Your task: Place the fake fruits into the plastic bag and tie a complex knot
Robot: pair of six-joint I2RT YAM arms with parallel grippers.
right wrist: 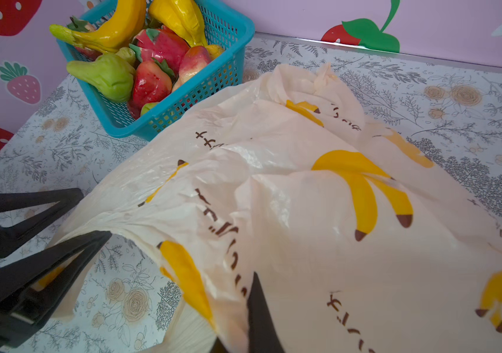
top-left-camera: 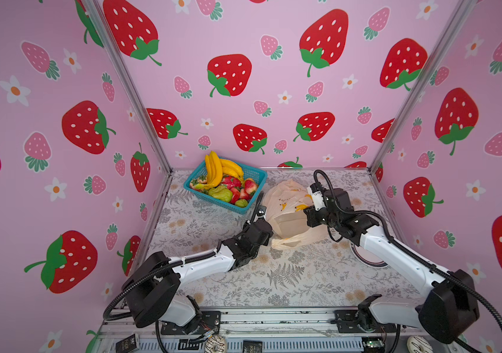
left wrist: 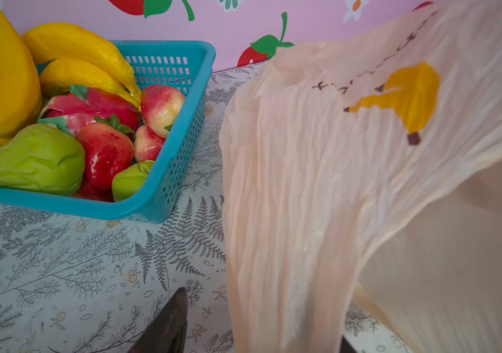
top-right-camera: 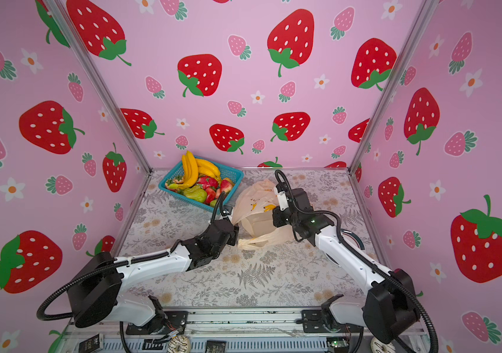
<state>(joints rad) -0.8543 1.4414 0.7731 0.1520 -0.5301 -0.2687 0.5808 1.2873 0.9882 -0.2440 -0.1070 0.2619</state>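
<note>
Early going: nothing packed, nothing tied. The table carries it all. The bag lies crumpled just right of the basket, thin peach film with banana prints, looking empty, mouth lifted open. The fruits are all heaped in that basket. The right gripper is clenched on the bag's rim. The left gripper has its jaws apart around the opposite edge, not pinching.

Heaped in a teal mesh basket, upper centre of both top views: glossy plastic fruits, yellow, red, green. Just right: crumpled translucent peach banana-print bag, untied.
</note>
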